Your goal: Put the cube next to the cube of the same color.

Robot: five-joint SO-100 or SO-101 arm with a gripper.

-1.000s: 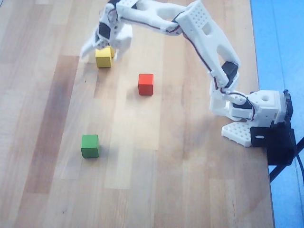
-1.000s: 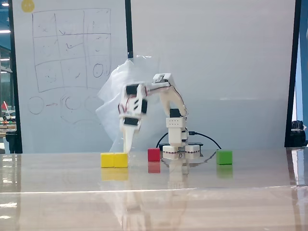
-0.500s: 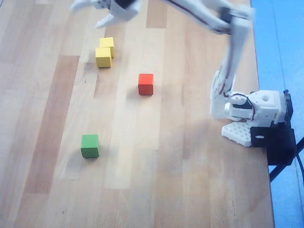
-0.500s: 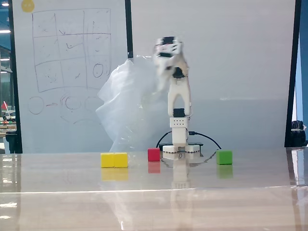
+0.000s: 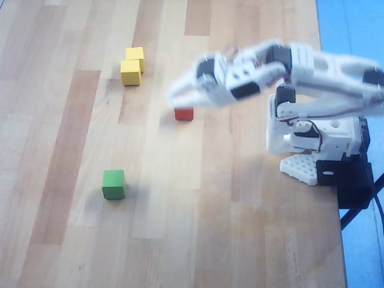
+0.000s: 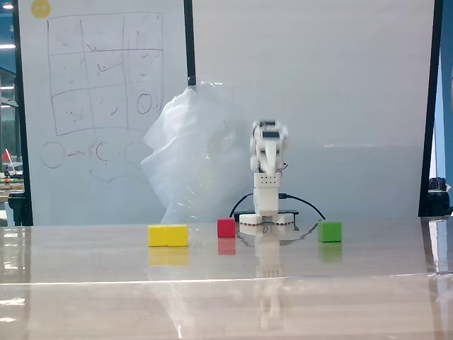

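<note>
Claw hangs in the air over the table, blurred in the overhead view. It holds nothing. The fingers look slightly parted at the tips, but the blur is too heavy to say how far, so I cannot tell the opening.

Places relative to claw, overhead view:
- The cube and the cube of the same color: up and to the left of the claw tip, well apart from it, on the table. The two sit touching, or very nearly so, side to side. In the fixed view they read as one yellow pair, and, with no visible gap. I cannot say which of the two was the one carried.
- Red cube: just below the claw tip, its top edge hidden by the finger.
- Green cube: far down and to the left.

Judgement: placement looks complete.

Risks: the claw is over the red cube. If it drops low there, a finger could knock it. A sweep back toward the yellow pair could split them.

Materials: cubes are small, painted, matte, with sharp edges. Table is pale wood planks with a glossy finish that mirrors the cubes in the fixed view. Arm is white printed plastic.
</note>
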